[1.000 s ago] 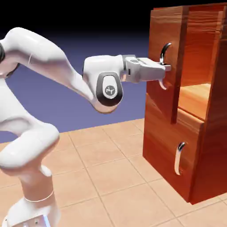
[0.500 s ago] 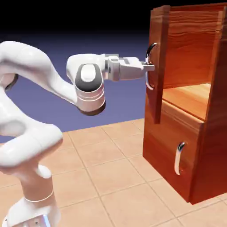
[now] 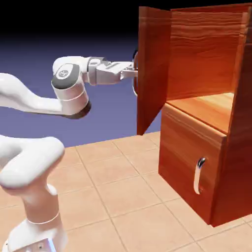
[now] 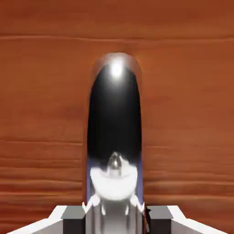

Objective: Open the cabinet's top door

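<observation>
Two fingers of the tool (image 3: 130,72) were nearly closed, with the curved silver handle (image 4: 114,187) gripped between them. This handle was on the outer face of the top door (image 3: 153,71), which stood partly open at the upper part of the cabinet (image 3: 193,162), swung out towards the exterior view's left.

The main risk, in my judgement, was a slip: the handle was smooth and rounded, so a pull not following the arc of the hinge could make the fingers slide along it or come off. If the arm (image 3: 71,91) pulled further when the door was near its limit, the hinge could be strained, or the wrist could be twisted against the handle.

The door's long axis was upright, and the handle's long axis was vertical also. The door's outer face pointed to the tool, at the exterior view's left, and its free edge was away from the cabinet body.
</observation>
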You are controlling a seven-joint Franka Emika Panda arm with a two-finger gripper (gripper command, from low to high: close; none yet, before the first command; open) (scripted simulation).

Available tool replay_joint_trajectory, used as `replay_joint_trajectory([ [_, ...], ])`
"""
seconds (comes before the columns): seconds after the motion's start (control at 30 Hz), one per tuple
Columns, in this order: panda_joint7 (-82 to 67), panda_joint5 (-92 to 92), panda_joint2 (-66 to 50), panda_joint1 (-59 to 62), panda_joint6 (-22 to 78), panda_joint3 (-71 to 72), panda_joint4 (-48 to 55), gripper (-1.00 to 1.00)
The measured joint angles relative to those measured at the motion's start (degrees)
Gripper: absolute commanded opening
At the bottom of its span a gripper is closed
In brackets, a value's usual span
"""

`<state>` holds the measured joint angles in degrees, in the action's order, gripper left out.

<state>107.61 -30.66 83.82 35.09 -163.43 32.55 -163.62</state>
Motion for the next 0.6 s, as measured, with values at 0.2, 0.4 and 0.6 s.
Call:
replay_joint_trajectory([
  [0.2, 1.2, 3.4, 4.6, -4.3, 14.9, 5.9, 2.9, -1.0],
  [0.4, 2.0, 6.8, 7.0, -5.9, 29.9, 12.4, 8.4, -1.0],
  [0.6, 2.4, 10.2, 7.9, -4.1, 44.8, 18.6, 17.0, -1.0],
])
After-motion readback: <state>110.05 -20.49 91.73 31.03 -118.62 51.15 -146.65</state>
